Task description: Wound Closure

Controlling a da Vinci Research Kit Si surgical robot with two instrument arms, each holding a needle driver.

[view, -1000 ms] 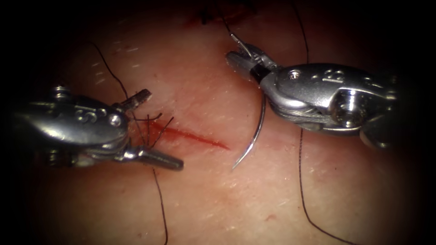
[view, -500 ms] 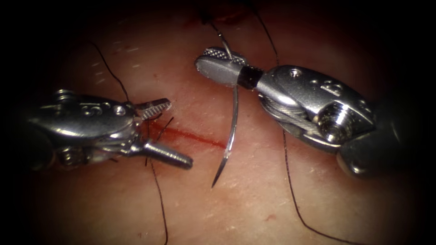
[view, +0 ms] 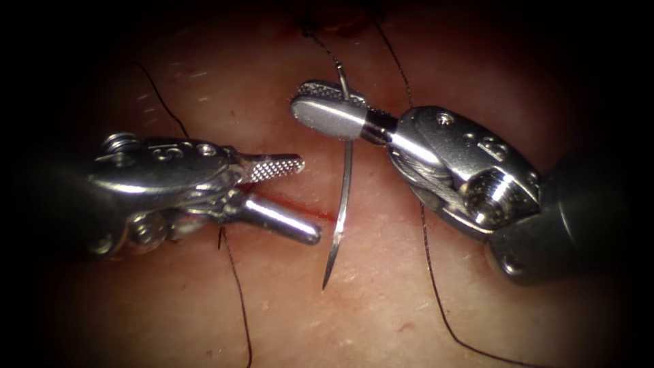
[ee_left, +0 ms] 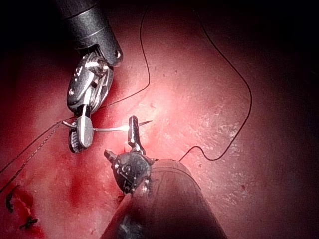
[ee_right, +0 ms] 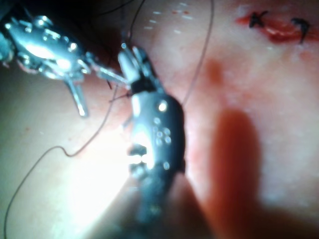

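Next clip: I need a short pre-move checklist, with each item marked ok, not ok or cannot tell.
1. Right tool grips the needle near its thread end: ok.
2. Needle free of the tissue, tip over it below the cut: ok.
3. Left tool open and empty: ok.
4. Thread trails from the needle, not snagged on either tool: cannot tell.
5. Needle tip sharp and undamaged: cannot tell.
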